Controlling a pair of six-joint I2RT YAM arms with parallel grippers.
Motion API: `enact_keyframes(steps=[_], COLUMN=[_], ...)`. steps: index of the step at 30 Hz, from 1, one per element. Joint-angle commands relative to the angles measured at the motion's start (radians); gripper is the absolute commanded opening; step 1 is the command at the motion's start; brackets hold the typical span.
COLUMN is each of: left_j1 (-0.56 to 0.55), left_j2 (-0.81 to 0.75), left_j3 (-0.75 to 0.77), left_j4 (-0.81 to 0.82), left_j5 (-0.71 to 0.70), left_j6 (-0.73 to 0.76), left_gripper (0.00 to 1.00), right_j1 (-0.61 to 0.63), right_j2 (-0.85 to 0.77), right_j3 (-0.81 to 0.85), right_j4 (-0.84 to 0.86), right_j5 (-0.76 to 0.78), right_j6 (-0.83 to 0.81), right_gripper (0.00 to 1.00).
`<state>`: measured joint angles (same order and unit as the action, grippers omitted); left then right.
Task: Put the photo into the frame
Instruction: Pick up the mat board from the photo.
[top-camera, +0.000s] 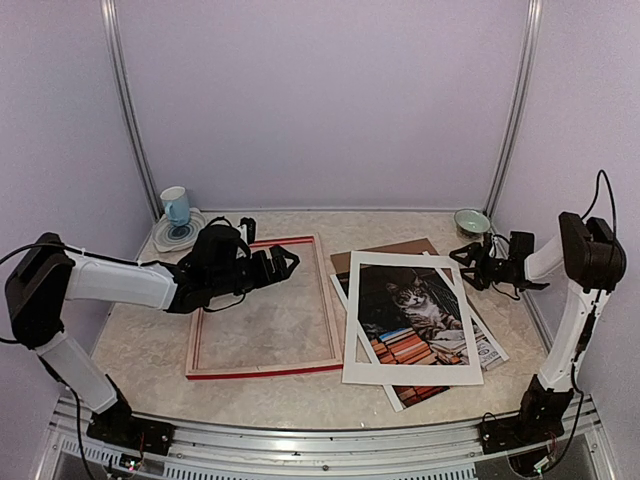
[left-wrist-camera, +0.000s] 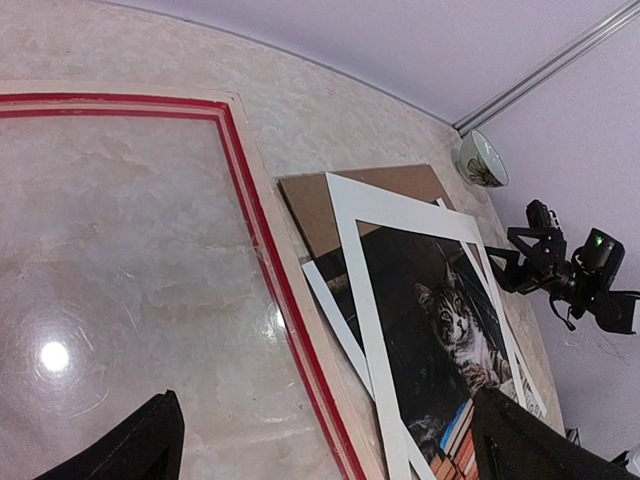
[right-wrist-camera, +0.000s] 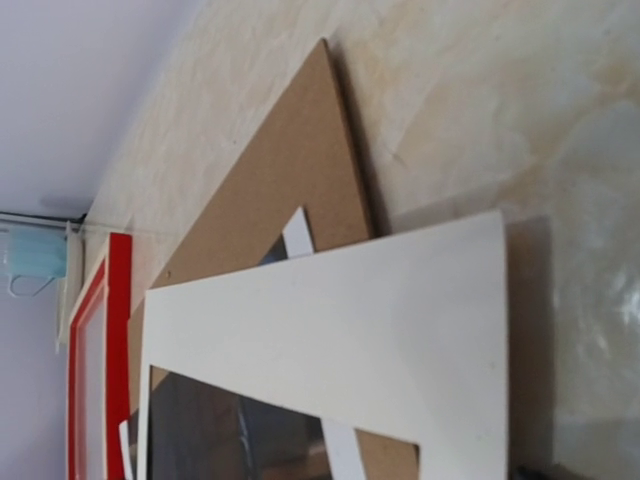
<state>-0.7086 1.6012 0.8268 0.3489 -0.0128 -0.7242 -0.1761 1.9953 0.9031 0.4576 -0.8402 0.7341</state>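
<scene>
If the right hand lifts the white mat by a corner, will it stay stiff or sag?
Probably light and sags somewhat: the mat is thin card with a large cut-out. It lies loose on the photo, so dragging may shift that too.

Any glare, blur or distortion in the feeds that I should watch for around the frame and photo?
Top external: even light, soft shadows, frame and photo both sharp. Left wrist: a round bright reflection sits inside the frame, and the table has a far edge that looks bowed by the lens. Right wrist: very close and slightly soft, with a pale sheen on the table at right.
</scene>
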Motion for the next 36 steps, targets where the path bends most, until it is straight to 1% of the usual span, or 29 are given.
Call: enact_keyframes(steps=[1,8,17,20,21,24,28,36], left_j1=[-0.005,-0.004,-0.004,-0.003,-0.003,-0.003,-0.003,-0.002], left_j2=[-0.023,-0.036,-0.058,-0.061,-0.062,-0.063,-0.066,-0.064], left_j3=[-0.01,-0.017,-0.029,-0.032,-0.034,-0.035,-0.036,-0.035], left_j4=[-0.002,-0.005,-0.01,-0.012,-0.011,-0.011,-0.011,-0.012], left_j5=[-0.014,-0.024,-0.04,-0.042,-0.042,-0.042,-0.043,-0.043], left_j6=[0.015,0.016,0.016,0.015,0.014,0.013,0.013,0.011], left_gripper=[0.99,0.99,0.99,0.99,0.99,0.99,0.99,0.99], right_j1=[-0.016,-0.03,-0.052,-0.055,-0.058,-0.062,-0.068,-0.073], right_j2=[0.047,0.061,0.078,0.082,0.082,0.088,0.096,0.112], right_j3=[-0.012,-0.003,-0.003,-0.006,-0.008,-0.013,-0.012,-0.003], right_j4=[-0.073,-0.094,-0.078,-0.066,-0.062,-0.046,-0.035,-0.023], right_j5=[-0.018,-0.043,-0.079,-0.085,-0.089,-0.1,-0.116,-0.141], right_j6=[0.029,0.042,0.077,0.087,0.09,0.105,0.116,0.13], right_gripper=[0.82,0.81,0.73,0.68,0.64,0.59,0.55,0.35])
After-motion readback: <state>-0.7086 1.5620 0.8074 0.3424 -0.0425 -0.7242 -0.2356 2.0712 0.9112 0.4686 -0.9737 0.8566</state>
